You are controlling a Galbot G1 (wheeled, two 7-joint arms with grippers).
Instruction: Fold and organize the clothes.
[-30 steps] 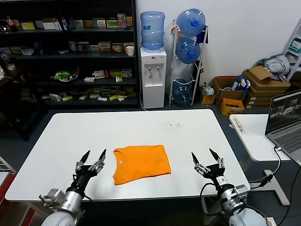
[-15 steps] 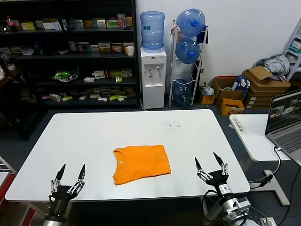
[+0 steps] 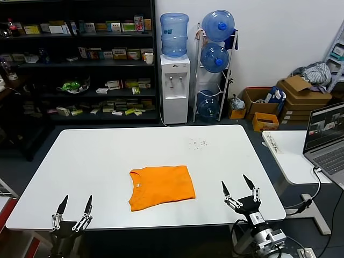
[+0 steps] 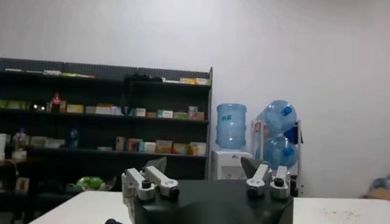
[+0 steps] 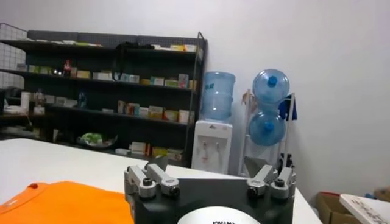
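the orange t-shirt [image 3: 161,187] lies folded into a tidy rectangle mid-worktop [image 3: 107,156], so the folding looks pretty much done. left gripper [image 3: 74,209] and right gripper [image 3: 237,190] hover at the near edge, jaws wide, holding nothing.

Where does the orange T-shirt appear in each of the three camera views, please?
Head view: the orange T-shirt lies folded on the white table, near its front edge, about midway between both hands.
Left wrist view: it is not in the picture.
Right wrist view: orange T-shirt at the lower left corner, beside the hand's body.
Shared landmark: the water dispenser.
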